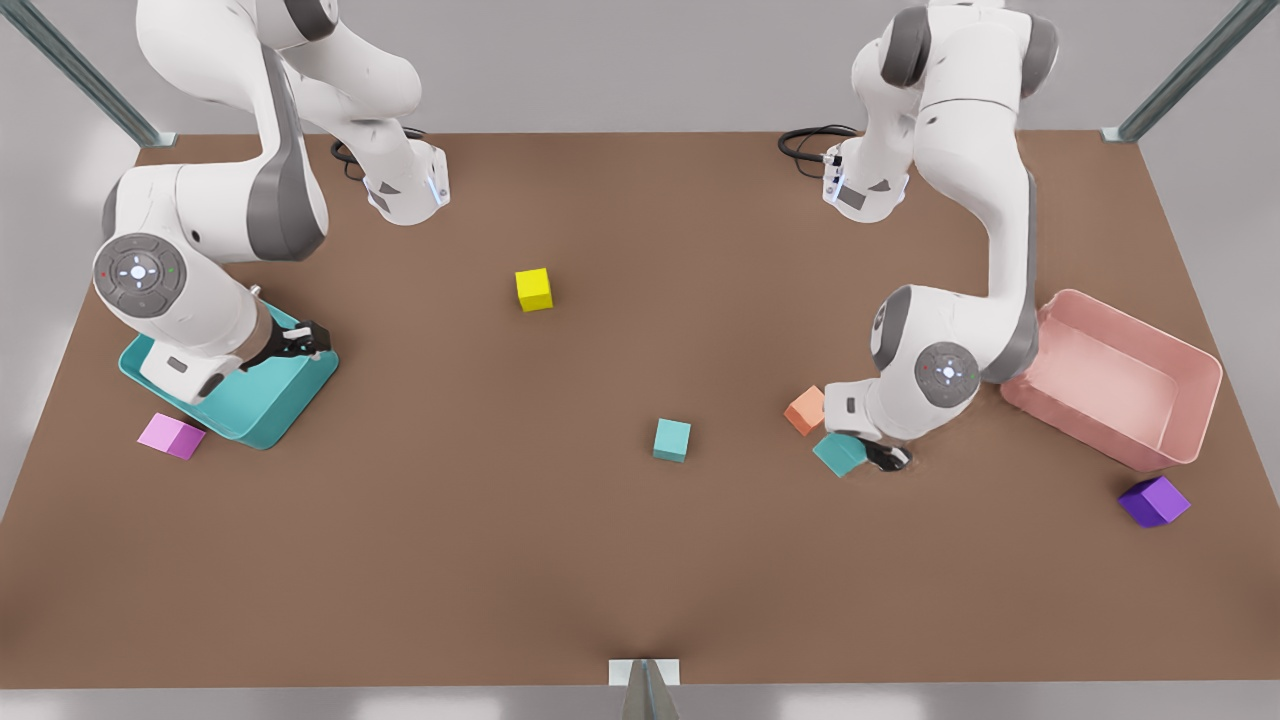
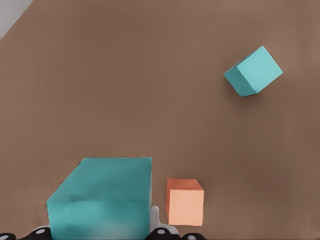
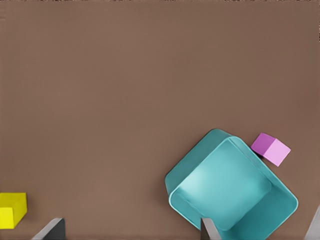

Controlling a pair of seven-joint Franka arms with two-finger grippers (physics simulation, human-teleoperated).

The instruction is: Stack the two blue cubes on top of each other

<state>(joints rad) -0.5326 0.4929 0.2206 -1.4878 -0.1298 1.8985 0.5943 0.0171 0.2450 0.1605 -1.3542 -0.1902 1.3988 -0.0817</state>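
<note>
Two small matte teal cubes sit apart on the brown desk: one (image 1: 839,453) is clamped in the left end effector (image 1: 868,455), near a small orange cube (image 1: 806,409); the other (image 1: 672,439) lies free, well beyond. The right end effector (image 1: 298,342), fingers spread wide, hangs over a teal tray (image 1: 285,400) far from that orange cube.

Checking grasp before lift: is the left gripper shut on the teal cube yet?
Shut on it, apparently: the left gripper has the near blue cube filling the space between its fingers. Contact itself is hidden.
</note>
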